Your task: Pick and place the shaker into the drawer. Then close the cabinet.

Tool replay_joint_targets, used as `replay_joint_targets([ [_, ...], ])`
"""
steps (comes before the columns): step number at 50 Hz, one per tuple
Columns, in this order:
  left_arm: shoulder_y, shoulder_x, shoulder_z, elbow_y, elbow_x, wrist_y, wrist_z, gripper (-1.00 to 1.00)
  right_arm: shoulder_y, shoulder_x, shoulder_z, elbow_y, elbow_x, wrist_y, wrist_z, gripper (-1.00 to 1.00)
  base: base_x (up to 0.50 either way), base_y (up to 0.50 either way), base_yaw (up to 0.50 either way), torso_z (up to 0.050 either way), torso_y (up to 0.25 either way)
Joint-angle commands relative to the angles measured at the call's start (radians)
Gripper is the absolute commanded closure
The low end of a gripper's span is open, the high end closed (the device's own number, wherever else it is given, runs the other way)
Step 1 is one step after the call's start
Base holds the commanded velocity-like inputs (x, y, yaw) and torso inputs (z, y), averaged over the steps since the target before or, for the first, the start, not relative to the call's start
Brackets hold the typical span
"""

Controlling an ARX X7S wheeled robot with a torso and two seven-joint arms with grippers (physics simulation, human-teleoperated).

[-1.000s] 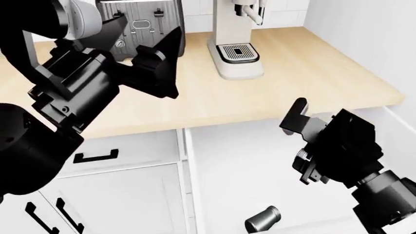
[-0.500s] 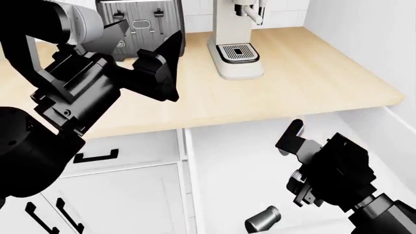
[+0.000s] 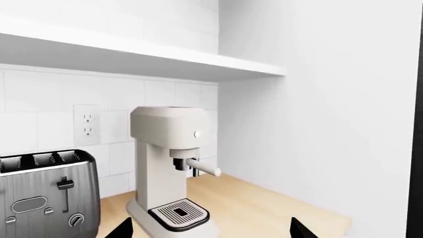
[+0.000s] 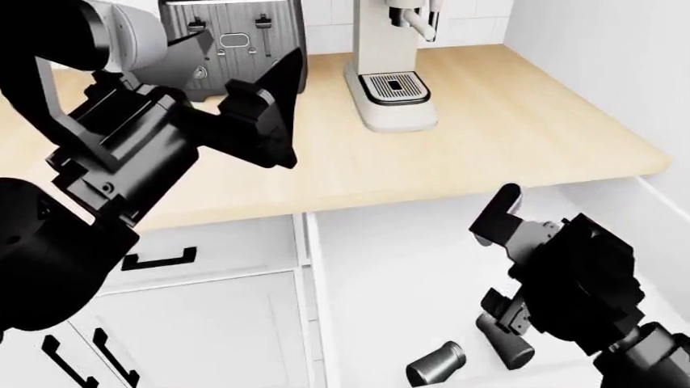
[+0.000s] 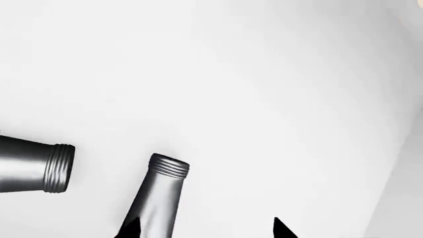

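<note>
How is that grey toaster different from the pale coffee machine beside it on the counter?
The toaster is dark brushed metal, while the coffee machine is cream white. The toaster is squat and boxy, the coffee machine tall and narrow. The toaster has top slots and a lever, the coffee machine a spout over a drip tray. Both stand upright on the wooden counter by the tiled wall.

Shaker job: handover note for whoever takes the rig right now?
Left gripper: open, empty, raised over the counter.
Right gripper: open, empty, above the open drawer.
Shaker: on its side on the drawer floor, under the right gripper. A similar capped cylinder lies near it, not touching.
Done: shaker in drawer.
Left: pull the right arm clear, push the drawer shut.
</note>
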Motion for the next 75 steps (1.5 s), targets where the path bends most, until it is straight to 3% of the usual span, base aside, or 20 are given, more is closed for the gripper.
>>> replay_joint_targets([
  [1, -0.02, -0.002, -0.007, 0.021, -0.029, -0.006, -0.023, -1.0, 0.021, 0.064, 0.112, -0.326, -0.055, 0.156, 0.007, -1.0, 0.0, 0.0, 0.0, 0.0, 0.0],
  [10, -0.04, 0.016, -0.002, 0.035, -0.055, -0.013, -0.047, -1.0, 0.107, 0.072, 0.265, -0.711, -0.189, 0.323, -0.027, -1.0, 0.0, 0.0, 0.0, 0.0, 0.0],
  [15, -0.029, 0.027, 0.003, 0.044, -0.057, -0.008, -0.066, -1.0, 0.109, -0.079, 0.368, -0.752, -0.697, 0.323, -0.375, -1.0, 0.0, 0.0, 0.0, 0.0, 0.0],
  [19, -0.016, 0.028, 0.0, 0.047, -0.06, 0.001, -0.089, -1.0, 0.153, -0.176, 0.429, -0.762, -0.943, 0.322, -0.54, -1.0, 0.0, 0.0, 0.0, 0.0, 0.0],
  [40, -0.002, 0.002, -0.027, 0.112, -0.133, 0.017, -0.174, -1.0, 0.283, -0.34, 0.458, -0.829, -1.083, 0.28, -0.512, -1.0, -0.01, 0.0, 0.08, 0.0, 0.0],
  [68, 0.008, 0.017, -0.016, 0.099, -0.115, 0.021, -0.151, -1.0, 0.266, -0.365, 0.476, -0.809, -1.12, 0.249, -0.496, -1.0, -0.08, 0.0, 0.5, 0.0, 0.0],
  [75, 0.018, 0.016, -0.015, 0.096, -0.11, 0.024, -0.15, -1.0, 0.25, -0.384, 0.496, -0.828, -1.068, 0.229, -0.427, -1.0, -0.03, 0.08, 0.14, 0.0, 0.0],
])
